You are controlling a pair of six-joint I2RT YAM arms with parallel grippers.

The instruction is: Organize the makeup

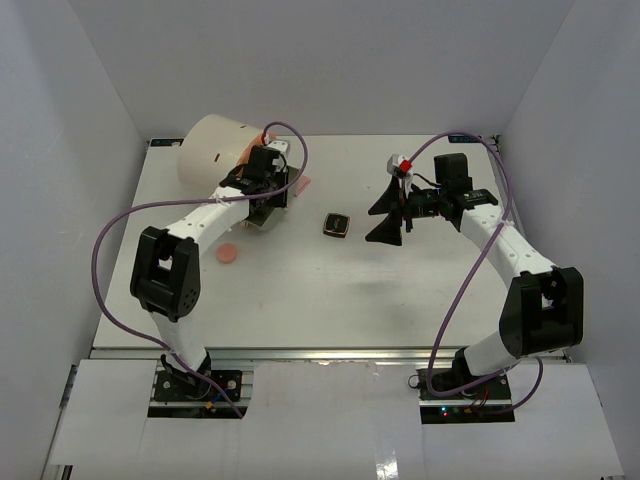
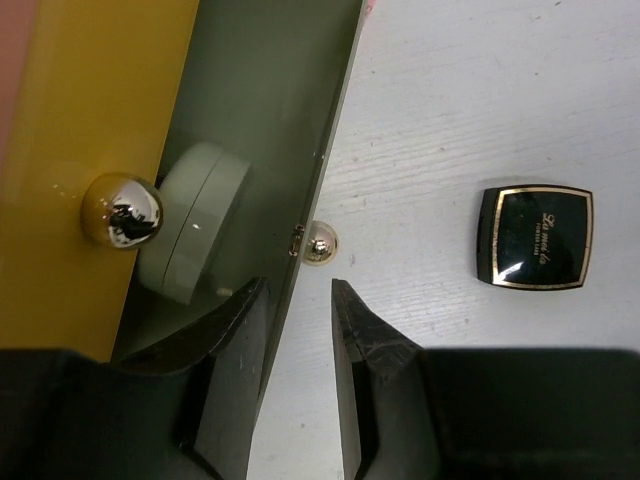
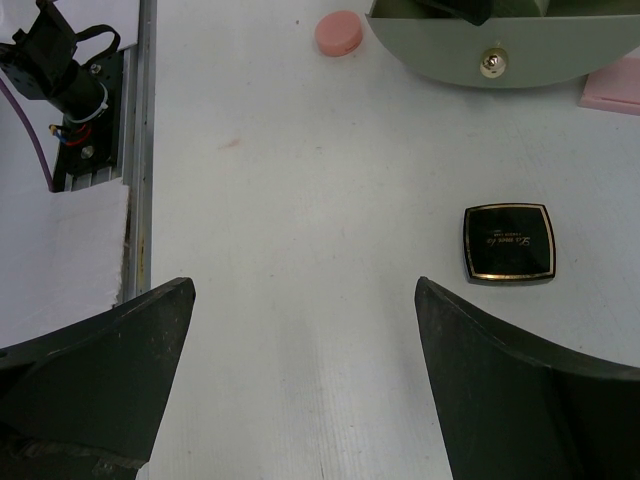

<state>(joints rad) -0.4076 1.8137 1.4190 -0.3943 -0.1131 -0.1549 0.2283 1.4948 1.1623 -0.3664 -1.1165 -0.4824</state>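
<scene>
Left gripper (image 2: pixel 300 285), narrowly parted, is seemingly straddling the open drawer front (image 2: pixel 285 90); right gripper (image 3: pixel 305 287) is hovering wide near the black-gold compact (image 3: pixel 508 243).

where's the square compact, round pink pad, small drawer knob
square compact (image 2: pixel 537 238), left wrist view, lid centre
round pink pad (image 3: pixel 338 33), right wrist view, top face
small drawer knob (image 2: pixel 320 246), left wrist view, shiny ball
</scene>
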